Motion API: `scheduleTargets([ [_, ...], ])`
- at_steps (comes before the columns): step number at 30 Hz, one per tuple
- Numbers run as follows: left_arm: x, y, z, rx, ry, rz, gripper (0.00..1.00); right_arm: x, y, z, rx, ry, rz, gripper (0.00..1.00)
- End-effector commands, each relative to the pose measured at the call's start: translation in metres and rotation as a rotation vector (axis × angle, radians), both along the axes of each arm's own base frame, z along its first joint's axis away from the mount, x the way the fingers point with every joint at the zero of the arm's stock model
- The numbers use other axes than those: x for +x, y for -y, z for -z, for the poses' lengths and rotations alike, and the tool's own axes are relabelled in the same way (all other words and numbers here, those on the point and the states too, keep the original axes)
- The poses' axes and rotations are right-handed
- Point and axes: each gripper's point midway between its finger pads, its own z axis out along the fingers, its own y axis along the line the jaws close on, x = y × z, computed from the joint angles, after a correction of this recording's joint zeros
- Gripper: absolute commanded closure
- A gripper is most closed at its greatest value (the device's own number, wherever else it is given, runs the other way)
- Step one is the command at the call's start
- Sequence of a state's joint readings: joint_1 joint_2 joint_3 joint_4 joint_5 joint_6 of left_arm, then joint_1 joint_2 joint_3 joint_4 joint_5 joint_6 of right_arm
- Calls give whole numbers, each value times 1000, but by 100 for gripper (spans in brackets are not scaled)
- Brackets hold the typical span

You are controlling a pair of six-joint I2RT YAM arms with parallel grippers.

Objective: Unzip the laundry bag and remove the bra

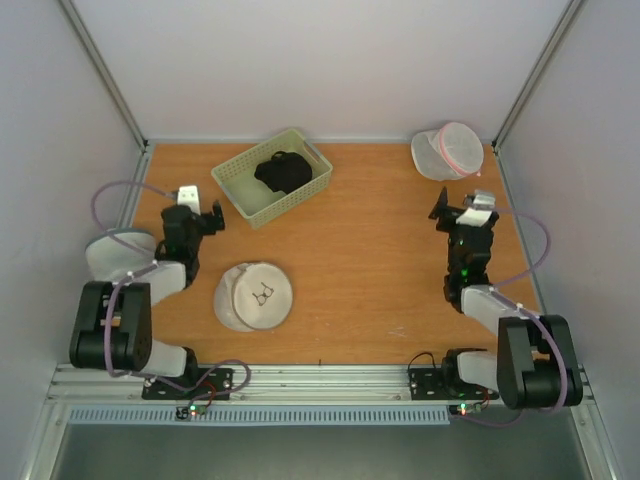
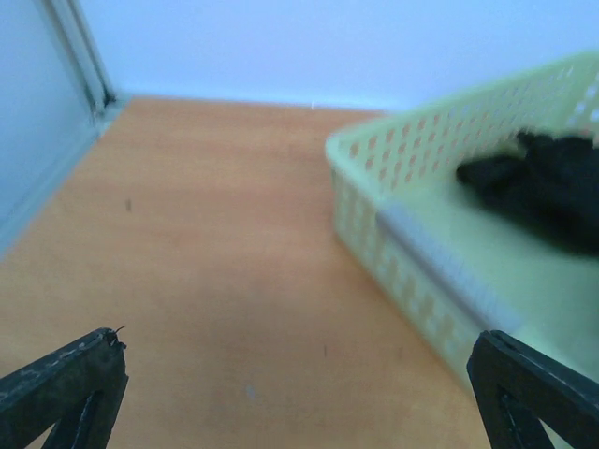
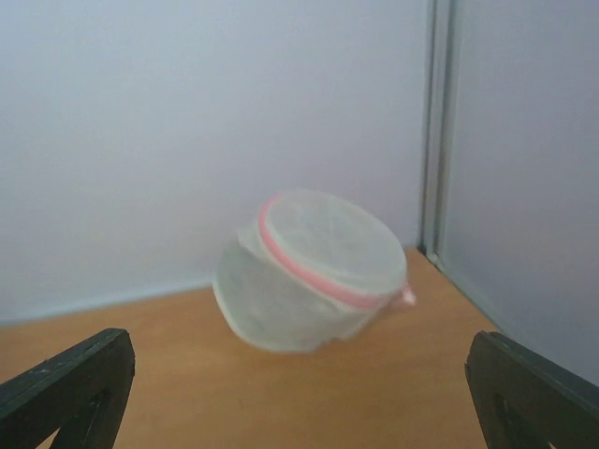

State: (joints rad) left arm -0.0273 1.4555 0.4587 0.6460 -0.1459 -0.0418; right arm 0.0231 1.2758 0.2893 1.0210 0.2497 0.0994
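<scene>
Step in hand: approach, with the unzip not yet begun. A laundry bag point(image 1: 254, 296) lies flat on the surface point(image 1: 370, 270) close to its near edge, left of centre, untouched by either arm. A small dark mark on its top face is a printed bra shape point(image 1: 263, 295). From above the bag looks closed, though the zip line is too fine to trace, and no bra shows. The left claw point(image 1: 208, 213) hangs near the left edge, jaws spread wide and empty, aimed at the pale green basket point(image 1: 230, 180), which holds a dark garment point(image 1: 283, 170). The right claw point(image 1: 452, 208) hangs near the right edge, also spread wide and empty. It faces the pink-zipped mesh bag point(image 1: 447, 150) in the far right corner, which is the target. A greyish mesh bag point(image 1: 110, 255) sits at the left edge, partly behind the left arm. Judgement: the right claw must go on to the pink-zipped bag in the far right corner. One should pin the bag's rim or fabric. The other should pinch the small pull and draw it round the curve. The pull is tiny and the mesh is soft, so the bag is likely to drag along unless it is held down.
</scene>
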Motion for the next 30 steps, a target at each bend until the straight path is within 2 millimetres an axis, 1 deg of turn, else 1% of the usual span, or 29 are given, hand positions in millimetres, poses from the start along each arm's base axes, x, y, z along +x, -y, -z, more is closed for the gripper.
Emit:
scheduleTargets([
  [1,15,-13,-50,54,-52,43,1,28,-16,-37,106,-70,-93,2],
  [3,14,-30,-73,66,-71,18,1,42,-33,-54,154,-117,-183,2],
  [5,6,-37,-103,21,-101,35,1,51,-58,-73,188,-141,-317,2],
  [6,1,-36,-111,-6,-147,57,1,52,-73,-83,196,-136,-389,2],
  [7,-10,-30,-117,-28,-218,94,1,50,-91,-93,193,-128,-463,1],
  [8,-20,-19,-124,-50,-272,149,1,46,-111,-101,177,-121,-550,1],
  [9,-30,-5,-136,-72,-311,226,1,42,-134,-106,156,-127,-640,1],
  [10,-42,11,-147,-105,-340,312,1,37,-157,-103,134,-161,-720,2],
  [12,-71,51,-164,-226,-392,508,2,25,-202,-100,77,-215,-868,2],
  [13,-88,69,-168,-289,-422,598,4,18,-223,-104,50,-224,-934,2],
  [14,-105,88,-172,-343,-449,693,6,10,-243,-101,30,-241,-995,2],
  [16,-142,115,-169,-412,-531,834,9,-9,-283,-97,12,-257,-1126,1],
  [18,-170,131,-157,-408,-625,933,10,-30,-321,-90,9,-277,-1257,2],
  [19,-182,137,-144,-404,-682,969,12,-40,-339,-85,15,-293,-1322,1],
  [20,-190,139,-130,-395,-729,980,15,-49,-356,-77,17,-310,-1376,2],
  [21,-196,145,-118,-364,-756,1011,18,-54,-371,-68,10,-330,-1415,2],
  [23,-193,142,-103,-303,-760,992,19,-63,-399,-45,-21,-388,-1460,2],
  [25,-189,142,-98,-283,-725,991,17,-71,-423,-20,-40,-454,-1513,1],
  [27,-182,140,-92,-242,-677,983,14,-77,-437,3,-29,-501,-1563,1],
  [29,-175,139,-86,-232,-653,968,12,-79,-443,24,-12,-546,-1596,1],
  [30,-173,139,-84,-233,-650,966,12,-80,-445,39,-9,-577,-1604,2],
])
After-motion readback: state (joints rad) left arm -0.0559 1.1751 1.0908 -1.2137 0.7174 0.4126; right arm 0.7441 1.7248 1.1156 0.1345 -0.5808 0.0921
